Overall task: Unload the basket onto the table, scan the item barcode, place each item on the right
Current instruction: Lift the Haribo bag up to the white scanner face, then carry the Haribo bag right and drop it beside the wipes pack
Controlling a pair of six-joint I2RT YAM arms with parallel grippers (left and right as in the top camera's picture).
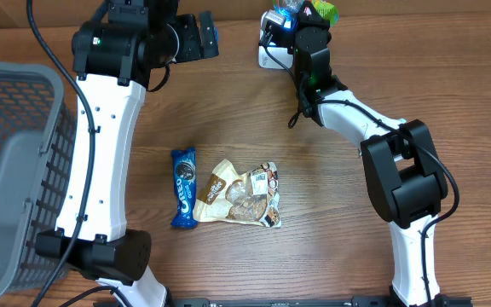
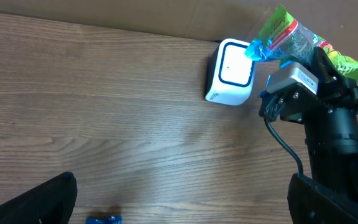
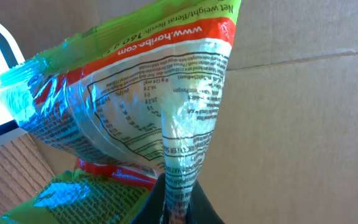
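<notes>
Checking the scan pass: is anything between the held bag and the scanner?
Nothing visible. The right gripper holds the green bag right beside the white scanner, one corner overlapping its face in the left wrist view.

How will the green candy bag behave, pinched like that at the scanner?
Probably floppy: the green candy bag is crinkled film, pinched at one fold by the right gripper, so it may twist. Glossy wrap looks slippery and may glare at the scanner. Likely light, since one pinch carries it.
</notes>
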